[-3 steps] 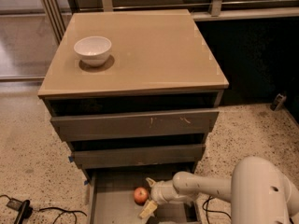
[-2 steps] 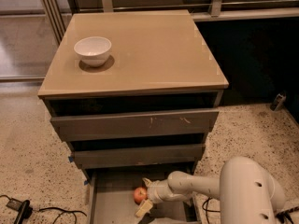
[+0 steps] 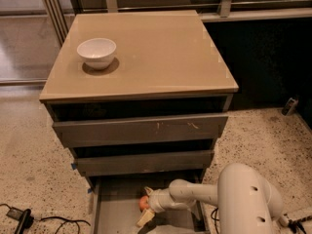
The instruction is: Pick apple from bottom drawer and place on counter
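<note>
My end effector (image 3: 146, 219) sits low in the bottom drawer (image 3: 116, 214); the apple (image 3: 144, 203) lies at its left, between its open fingers; the worktop (image 3: 161, 52) is well above.

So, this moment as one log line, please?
hand: in open dark grey bottom drawer, at small red-orange apple | apple: in drawer, not yet on glossy tan counter | counter: white bowl
</note>
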